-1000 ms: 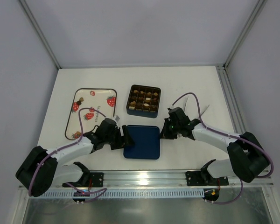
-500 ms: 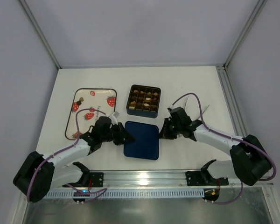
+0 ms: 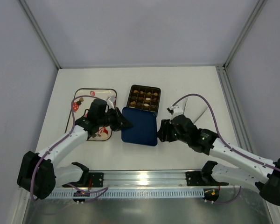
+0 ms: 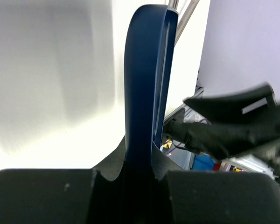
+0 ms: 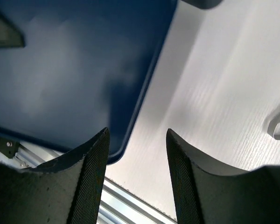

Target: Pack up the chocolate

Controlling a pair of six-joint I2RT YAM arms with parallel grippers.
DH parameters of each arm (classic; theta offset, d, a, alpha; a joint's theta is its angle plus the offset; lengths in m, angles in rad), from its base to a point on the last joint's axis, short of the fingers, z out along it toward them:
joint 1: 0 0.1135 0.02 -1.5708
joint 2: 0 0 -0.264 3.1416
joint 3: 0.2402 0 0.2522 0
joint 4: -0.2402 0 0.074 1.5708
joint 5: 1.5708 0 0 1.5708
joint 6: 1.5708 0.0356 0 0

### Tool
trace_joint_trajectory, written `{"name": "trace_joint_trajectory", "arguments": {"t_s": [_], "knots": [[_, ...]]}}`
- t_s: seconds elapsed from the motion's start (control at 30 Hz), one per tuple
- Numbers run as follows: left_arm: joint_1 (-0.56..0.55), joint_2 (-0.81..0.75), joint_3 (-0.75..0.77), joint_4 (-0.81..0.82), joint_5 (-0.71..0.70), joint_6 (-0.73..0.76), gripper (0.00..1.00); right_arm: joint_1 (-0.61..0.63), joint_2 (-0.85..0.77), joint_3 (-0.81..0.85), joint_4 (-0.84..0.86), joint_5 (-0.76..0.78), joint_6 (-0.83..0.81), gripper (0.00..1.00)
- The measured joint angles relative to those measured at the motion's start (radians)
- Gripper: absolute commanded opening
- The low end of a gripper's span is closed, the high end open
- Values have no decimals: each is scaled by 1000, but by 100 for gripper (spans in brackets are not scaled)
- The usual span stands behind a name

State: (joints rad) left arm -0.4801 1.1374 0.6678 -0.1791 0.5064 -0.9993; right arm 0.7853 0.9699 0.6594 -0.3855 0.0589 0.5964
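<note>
lid (image 3: 139,127): my left gripper (image 4: 139,163) clamped on its left edge
box (image 3: 130,100): toward bench's far edge, chocolate (image 3: 149,99) in its grid
right gripper (image 5: 136,140): apart, beside lid's right edge
risk: one-edge pinch; lid may pivot, slip, knock box

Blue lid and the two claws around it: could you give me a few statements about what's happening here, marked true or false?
1. The left claw is shut on the blue lid. True.
2. The right claw grips the lid too. False: it is open, beside the lid's right edge.
3. The box has its lid on. False: it is uncovered, with chocolate showing in its grid.
4. The strawberry tray lies left of the box. True.
</note>
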Motion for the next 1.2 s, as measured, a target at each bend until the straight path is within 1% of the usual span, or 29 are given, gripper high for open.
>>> {"name": "trace_joint_trajectory", "arguments": {"t_s": [0.1, 0.2, 0.27, 0.33, 0.43, 0.57, 0.77, 0.9, 1.07, 1.2], "knots": [[29, 64, 85, -61, 36, 19, 0, 162, -40, 54, -42, 140, -52, 55], [39, 132, 143, -114, 72, 34, 0, 350, -16, 111, -73, 295, -102, 58], [43, 173, 169, -141, 95, 38, 0, 479, 34, 155, -91, 402, -139, 60], [45, 207, 191, -166, 115, 39, 0, 576, 105, 206, -107, 492, -182, 63], [49, 237, 217, -192, 142, 39, 0, 666, 208, 273, -122, 601, -240, 65], [51, 242, 238, -207, 162, 39, 0, 717, 337, 332, -127, 703, -319, 66], [51, 242, 242, -216, 180, 38, 0, 727, 474, 354, -117, 835, -426, 65], [52, 241, 242, -221, 188, 38, 0, 727, 559, 373, -89, 920, -498, 57], [58, 241, 242, -223, 197, 39, 0, 731, 605, 377, -22, 989, -598, 50], [65, 241, 242, -223, 204, 39, 0, 731, 622, 377, 42, 1036, -676, 36]]}}
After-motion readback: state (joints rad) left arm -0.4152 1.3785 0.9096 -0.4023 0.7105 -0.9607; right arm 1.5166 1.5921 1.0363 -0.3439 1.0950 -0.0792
